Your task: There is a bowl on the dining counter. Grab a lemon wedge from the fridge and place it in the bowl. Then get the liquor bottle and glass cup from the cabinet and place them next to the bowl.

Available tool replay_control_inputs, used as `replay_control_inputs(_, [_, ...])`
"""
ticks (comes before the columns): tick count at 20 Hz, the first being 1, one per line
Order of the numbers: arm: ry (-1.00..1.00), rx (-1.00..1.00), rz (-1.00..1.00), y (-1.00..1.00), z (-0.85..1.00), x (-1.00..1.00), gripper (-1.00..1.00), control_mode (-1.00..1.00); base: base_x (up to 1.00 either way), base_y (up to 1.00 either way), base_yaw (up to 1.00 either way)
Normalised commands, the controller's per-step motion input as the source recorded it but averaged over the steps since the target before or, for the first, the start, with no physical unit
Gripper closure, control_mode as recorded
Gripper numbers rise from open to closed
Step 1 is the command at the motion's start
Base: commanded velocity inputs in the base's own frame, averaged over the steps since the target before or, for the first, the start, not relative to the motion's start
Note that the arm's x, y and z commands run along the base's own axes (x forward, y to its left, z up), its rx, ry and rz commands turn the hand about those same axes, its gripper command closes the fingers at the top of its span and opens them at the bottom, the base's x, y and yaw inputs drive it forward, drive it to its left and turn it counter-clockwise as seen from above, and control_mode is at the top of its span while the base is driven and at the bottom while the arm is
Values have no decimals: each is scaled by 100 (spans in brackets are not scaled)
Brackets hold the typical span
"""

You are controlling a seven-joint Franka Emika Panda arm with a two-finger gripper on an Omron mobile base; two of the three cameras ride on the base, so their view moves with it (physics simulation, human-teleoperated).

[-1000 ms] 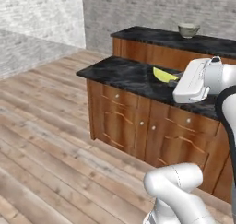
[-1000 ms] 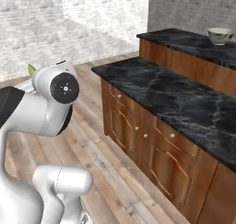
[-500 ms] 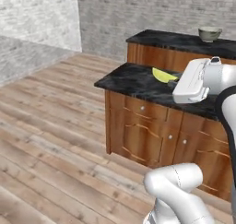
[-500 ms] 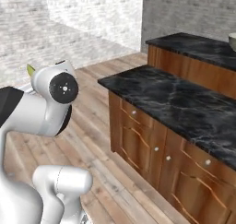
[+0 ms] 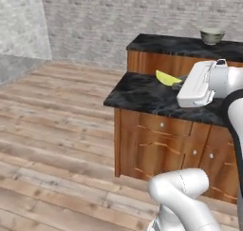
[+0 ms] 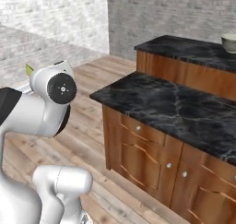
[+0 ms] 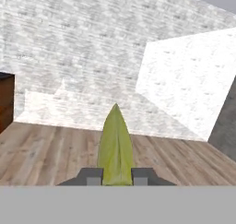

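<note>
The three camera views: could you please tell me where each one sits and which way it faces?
Left base view: behind-left, facing the counter, bowl and held lemon wedge; arm at right.
Right base view: behind-right, same counter and bowl; arm at left.
Hand view: on the hand, facing floor and walls; jaws clamp the wedge.
Base views share counter and bowl.

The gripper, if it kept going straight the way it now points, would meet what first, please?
The gripper, shut on the lemon wedge, points across open wooden floor toward a pale brick wall; nothing nearer seems to block it, though depth is unclear.

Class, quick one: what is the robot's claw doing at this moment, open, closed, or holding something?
Claw: closed on the yellow-green lemon wedge, which stands pinched between its two dark finger tips.
</note>
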Motion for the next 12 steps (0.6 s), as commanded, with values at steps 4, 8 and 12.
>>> replay_control_inputs(4, [0, 0, 0, 0, 0, 0, 100, 100, 100, 78, -42])
replay_control_inputs(8, [0, 0, 0, 0, 0, 0, 100, 100, 100, 80, -42])
replay_control_inputs(12, [0, 0, 0, 0, 0, 0, 100, 100, 96, 85, -42])
